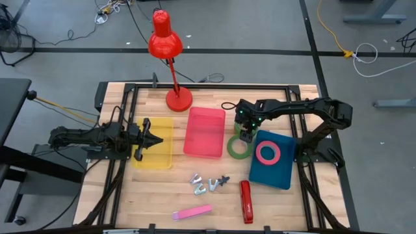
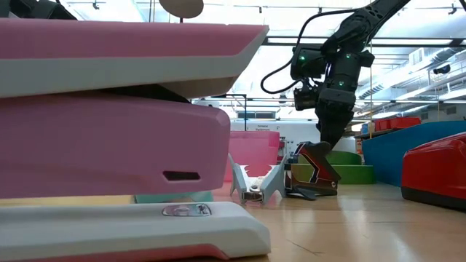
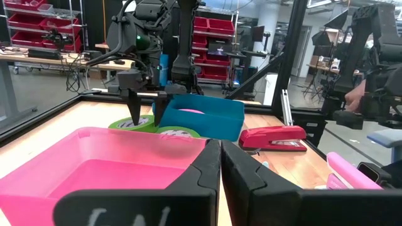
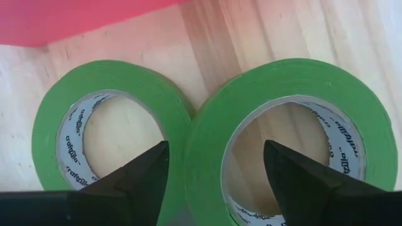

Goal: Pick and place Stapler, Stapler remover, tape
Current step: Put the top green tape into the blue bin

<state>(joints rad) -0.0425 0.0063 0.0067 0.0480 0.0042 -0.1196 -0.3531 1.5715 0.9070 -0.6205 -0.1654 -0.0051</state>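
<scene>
item: 2 green tape rolls (image 4: 276,125) touching, between pink tray (image 1: 205,132) and blue tray (image 1: 272,170). my right gripper (image 4: 217,164) spread astride 2 touching walls; lower squarely, then clamp. left gripper (image 1: 144,138) clenched, empty, over yellow tray (image 1: 162,144).

A red desk lamp (image 1: 166,49) stands behind yellow (image 1: 155,144), pink (image 1: 204,132) and blue trays (image 1: 273,170).

Two green tape rolls (image 4: 276,125) touch, squeezed between the pink tray (image 1: 205,132) and blue tray (image 1: 273,170); bare table in front.
</scene>
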